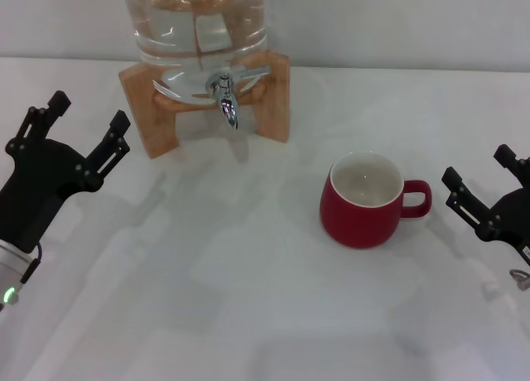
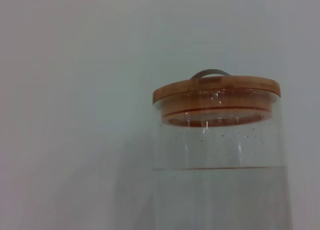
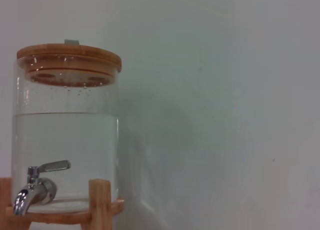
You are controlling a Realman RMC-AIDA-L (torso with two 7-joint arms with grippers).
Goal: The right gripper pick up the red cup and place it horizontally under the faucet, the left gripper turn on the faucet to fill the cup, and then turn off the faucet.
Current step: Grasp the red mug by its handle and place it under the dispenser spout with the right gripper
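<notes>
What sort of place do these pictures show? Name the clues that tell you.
Probably a robot test bench set up as a drinks station: a bare white table against a plain wall, a glass water jar on a wooden stand, and a red cup.

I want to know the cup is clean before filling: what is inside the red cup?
The red cup stands upright on the table, and the head view shows only its bare cream-white inside, with no liquid or object. The near inner wall is hidden behind the rim.
</notes>
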